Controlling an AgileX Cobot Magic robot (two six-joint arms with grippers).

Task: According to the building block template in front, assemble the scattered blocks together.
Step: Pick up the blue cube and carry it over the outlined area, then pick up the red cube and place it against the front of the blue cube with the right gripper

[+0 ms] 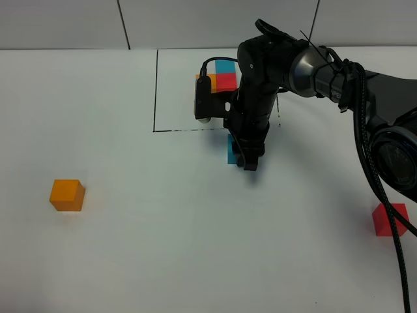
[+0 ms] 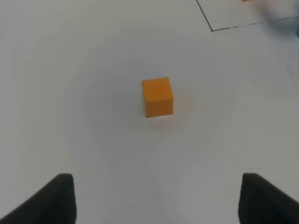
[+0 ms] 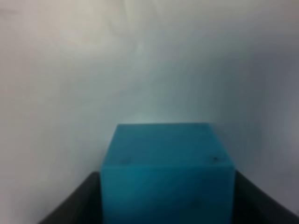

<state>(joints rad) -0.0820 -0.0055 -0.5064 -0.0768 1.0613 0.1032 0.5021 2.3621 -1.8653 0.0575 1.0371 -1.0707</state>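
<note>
Blue plain cube (image 1: pixel 230 151) sits just outside the black-framed block template (image 1: pixel 225 80), hugged by the black right gripper (image 1: pixel 249 163). Whether the jaws grip it is unclear. Lifting away while a pad clings could drag it askew.

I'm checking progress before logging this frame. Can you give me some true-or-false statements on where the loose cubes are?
1. The blue cube sits between the fingers of the right gripper, just outside the black line of the template. True.
2. The left gripper holds the orange cube. False: its jaws are open and the cube lies free on the table ahead of it.
3. The red cube lies alone, far right in the high view. True.
4. The three loose cubes are joined in an L. False: all three lie apart.
</note>
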